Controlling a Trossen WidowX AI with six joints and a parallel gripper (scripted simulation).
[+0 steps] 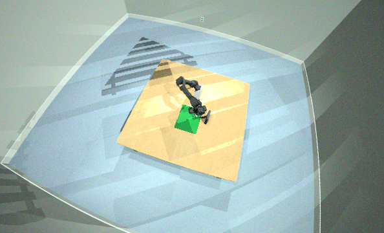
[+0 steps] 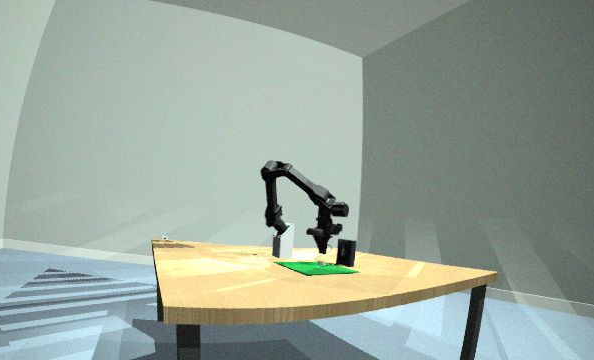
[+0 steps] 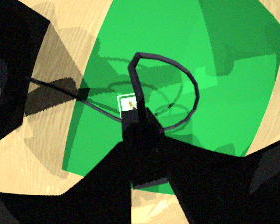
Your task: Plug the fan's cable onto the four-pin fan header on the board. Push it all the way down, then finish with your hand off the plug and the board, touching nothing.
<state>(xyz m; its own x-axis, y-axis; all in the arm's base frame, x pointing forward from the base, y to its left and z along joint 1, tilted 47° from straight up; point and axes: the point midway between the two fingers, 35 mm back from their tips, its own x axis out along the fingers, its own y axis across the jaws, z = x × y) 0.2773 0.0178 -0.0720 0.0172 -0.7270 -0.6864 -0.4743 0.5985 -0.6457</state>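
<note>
Black claw (image 1: 197, 115) (image 2: 323, 252) (image 3: 140, 144) clamped on dark cable plug (image 3: 136, 120), white header (image 3: 128, 103) just beside, green board (image 1: 187, 124) (image 2: 312, 269) (image 3: 231, 100) below

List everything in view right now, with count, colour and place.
Board: one, green, flat on the table.
Header: one, white, on the board; pin count not readable.
Fan: one, black, upright beside the board.
Cable: dark, looped over the board; another stretch runs from the fan.
Plug: one, dark, between the fingers, close to the header; seating not visible.
Table: one, light wood top, dark legs, mid-room.
Wall outlet: one, white, on a wall.
Arm: one, black, its foot by a pale upright block.
Gripper: one, black, above the board, shut on the plug.
</note>
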